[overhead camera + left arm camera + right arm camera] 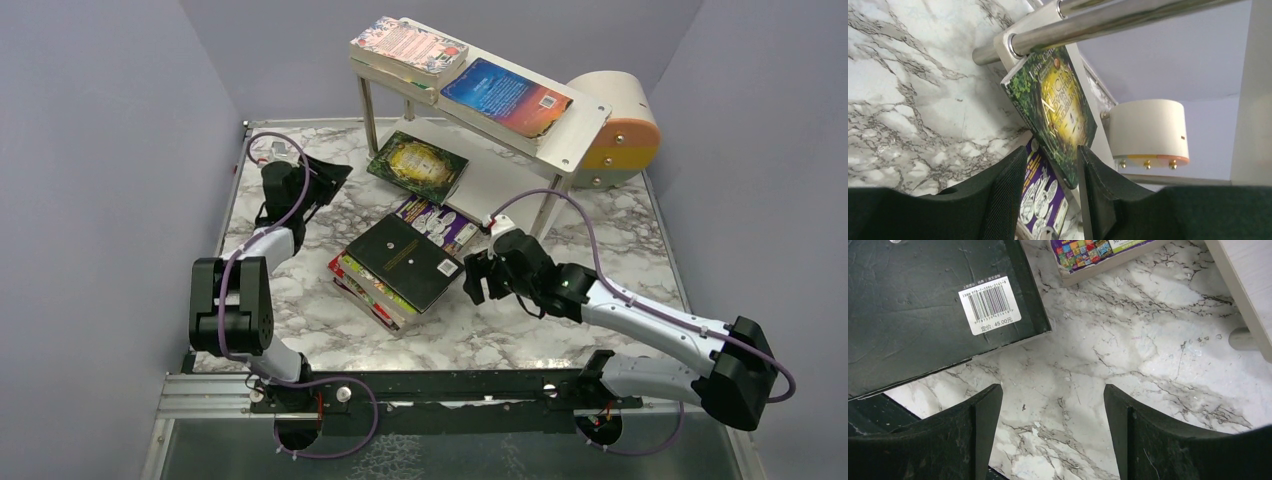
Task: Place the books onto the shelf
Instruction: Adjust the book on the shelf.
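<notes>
Our right gripper (478, 280) hovers wide and empty beside the black book (405, 258) — next we clamp its edge, probably; left gripper (318, 180) part-open, empty.

Pale wooden two-tier shelf (583, 127) carries a pink-patterned paperback (410, 45) and a blue paperback (505, 95) flat on top. A green paperback (418, 165) rests partly on its lower board, and a black-topped book stack (395, 268) lies in front.

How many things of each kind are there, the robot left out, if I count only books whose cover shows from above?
Books with cover showing: 5 (pink-patterned book, blue book, green book, purple book, black book)
Shelf: 1
Round box: 1
Total: 7
Further books lie under the pink-patterned and the black one; these are uncounted.
</notes>
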You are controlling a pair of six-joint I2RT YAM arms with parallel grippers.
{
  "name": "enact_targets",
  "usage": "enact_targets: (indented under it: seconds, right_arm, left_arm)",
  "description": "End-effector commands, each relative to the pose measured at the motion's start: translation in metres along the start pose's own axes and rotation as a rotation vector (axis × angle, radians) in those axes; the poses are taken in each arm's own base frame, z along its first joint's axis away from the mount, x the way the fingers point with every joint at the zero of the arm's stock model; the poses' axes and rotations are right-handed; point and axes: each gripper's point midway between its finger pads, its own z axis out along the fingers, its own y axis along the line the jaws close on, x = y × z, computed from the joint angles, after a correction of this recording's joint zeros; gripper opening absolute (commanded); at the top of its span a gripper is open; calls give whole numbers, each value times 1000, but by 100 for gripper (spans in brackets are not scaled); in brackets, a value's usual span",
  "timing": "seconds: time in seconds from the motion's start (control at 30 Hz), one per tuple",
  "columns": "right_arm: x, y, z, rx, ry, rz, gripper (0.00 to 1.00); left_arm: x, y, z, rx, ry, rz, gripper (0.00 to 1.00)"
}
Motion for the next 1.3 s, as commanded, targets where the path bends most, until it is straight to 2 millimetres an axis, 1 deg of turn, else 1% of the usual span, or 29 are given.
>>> enact_targets:
  seconds: [0.0,0.1,0.2,0.37,0.6,0.87,1.0,1.27]
  right_arm:
    - [4,8,-2,-39,8,13,73]
    - [2,10,2,-41,5,7,73]
    - [0,12,8,-48,9,0,73]
    - [-4,13,18,-33,9,-11,73]
    - [-11,13,24,-17,3,-15,73]
    - [-13,12,31,-3,15,-41,73]
    - [-14,12,35,5,19,-55,73]
    - [-23,16,39,-5,9,-69,73]
  left_arm:
    - [13,-13,-18,23,86,88,37]
    - [27,-10,-22,35,151,83,41]
    - [39,-2,-26,32,198,78,45]
    - [54,5,-28,46,269,78,52]
    - [67,2,-33,95,355,88,54]
    - [78,-7,-40,146,432,88,54]
    - [83,-5,-43,145,467,109,54]
    - [88,11,-47,83,503,154,54]
